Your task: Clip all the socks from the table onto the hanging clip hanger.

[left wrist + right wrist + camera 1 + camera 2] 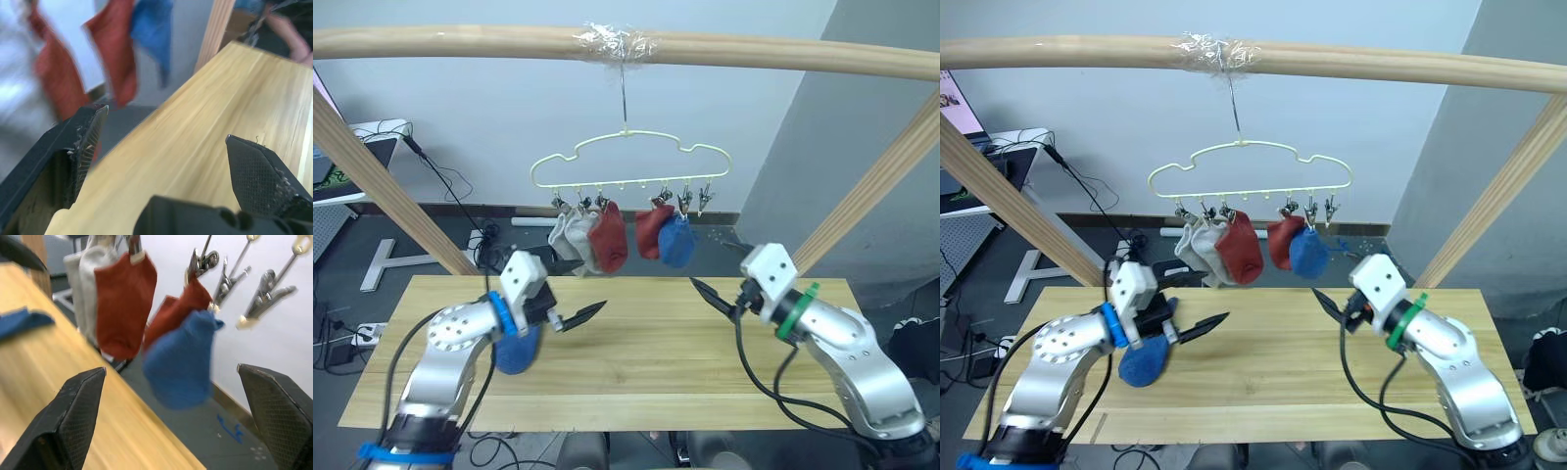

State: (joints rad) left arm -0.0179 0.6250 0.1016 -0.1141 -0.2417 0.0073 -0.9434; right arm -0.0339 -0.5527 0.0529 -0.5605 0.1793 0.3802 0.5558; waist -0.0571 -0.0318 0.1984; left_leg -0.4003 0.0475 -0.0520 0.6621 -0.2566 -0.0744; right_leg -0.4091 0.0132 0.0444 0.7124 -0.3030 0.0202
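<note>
A thin pale-yellow clip hanger [628,162] with a cloud-like outline is hung by its metal hook from a round wooden pole [626,47], and a row of small grey clips is carried along its lower wire. Five socks are seen clipped to it, each hanging with its long axis roughly vertical, cuff pinched at the top and toe pointing down: two light grey socks [568,238] at the robot's left, a rust-red sock [609,240] overlapping them, then a second rust-red sock [653,230] and a blue sock [676,242] pressed together further right. The last clip [695,200] toward the right end is left empty. A second blue sock [517,351] is found lying flat on the pale plank table [646,362], near its left end, partly hidden behind the left arm; its long axis cannot be judged. The left gripper [578,316] is held well above the tabletop beside that sock, its fingers spread apart and nothing between them. The right gripper [715,297] is raised over the right part of the table, below and to the right of the hanging blue sock, its fingers likewise parted and empty.
</note>
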